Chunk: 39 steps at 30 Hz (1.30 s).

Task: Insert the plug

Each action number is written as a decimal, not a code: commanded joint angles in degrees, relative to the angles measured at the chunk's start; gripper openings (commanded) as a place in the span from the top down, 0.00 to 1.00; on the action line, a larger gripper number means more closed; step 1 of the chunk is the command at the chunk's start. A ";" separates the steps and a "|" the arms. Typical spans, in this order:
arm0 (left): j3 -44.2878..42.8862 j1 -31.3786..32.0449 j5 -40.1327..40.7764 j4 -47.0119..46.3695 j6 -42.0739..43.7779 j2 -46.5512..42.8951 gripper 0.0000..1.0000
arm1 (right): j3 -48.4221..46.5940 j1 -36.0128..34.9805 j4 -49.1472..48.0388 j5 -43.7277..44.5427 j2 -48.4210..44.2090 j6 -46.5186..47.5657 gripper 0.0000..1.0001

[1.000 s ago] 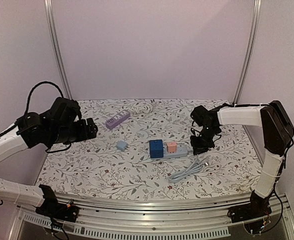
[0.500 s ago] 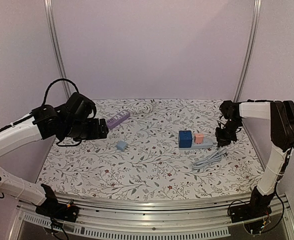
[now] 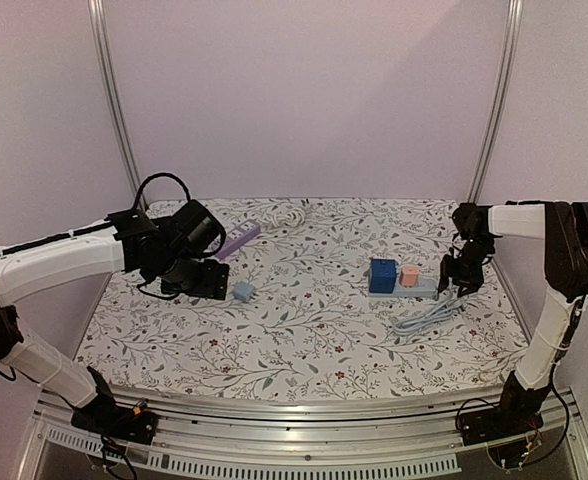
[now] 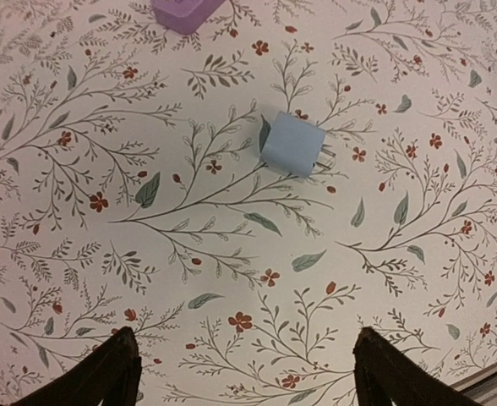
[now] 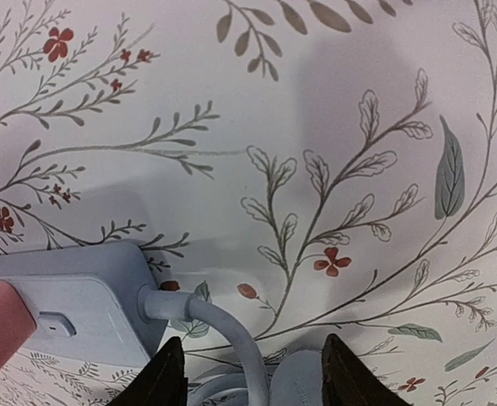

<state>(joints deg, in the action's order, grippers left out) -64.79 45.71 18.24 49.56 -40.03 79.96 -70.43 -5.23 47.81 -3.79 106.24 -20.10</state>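
- Floral-printed tabletop (image 3: 304,345) inside pale walls carries everything. The small light-blue plug (image 4: 292,145) lies loose on it, left of centre and well apart from the grey power strip (image 3: 420,289) on the right.
- Left gripper (image 4: 247,372) hovers just beside the plug with its fingers spread wide and empty. The wrist view frames the plug ahead of them, which I judge to be a line-up for a pick.
- Right gripper (image 5: 253,376) sits at the strip's cable end, with a finger on either side of the cable (image 5: 232,334). They do not pinch it but merely straddle it. Probably it is letting go after dragging the strip to the right by the cable.
- Blue cube (image 3: 381,275) and pink adapter (image 3: 410,276) already stand on the strip, so free sockets look scarce.
- Purple strip (image 3: 236,240) lies beyond the left arm, untouched.
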 commanded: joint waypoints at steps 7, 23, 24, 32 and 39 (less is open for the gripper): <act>1.39 -0.26 -2.66 3.91 3.28 4.01 0.12 | -8.43 -0.02 5.96 -1.61 -3.28 -1.35 0.19; 3.34 -0.34 -6.48 -0.73 8.18 11.23 0.12 | -13.69 -1.02 11.64 -3.10 -11.42 -1.51 0.01; 2.69 -0.58 -6.40 -1.46 8.24 12.16 0.11 | -13.87 -0.99 11.97 -2.92 -11.73 -1.52 0.01; -6.20 -3.76 -11.16 -5.51 12.38 24.16 0.13 | -14.38 -1.02 13.44 -1.90 -14.46 -0.35 0.01; -13.57 -8.92 -14.72 -4.78 18.67 31.56 0.19 | -13.50 -1.14 14.06 -4.18 -16.57 -0.20 0.01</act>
<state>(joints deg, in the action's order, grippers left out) -74.56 40.38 6.33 45.50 -25.98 108.57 -83.33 -6.00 60.64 -6.48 92.44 -20.69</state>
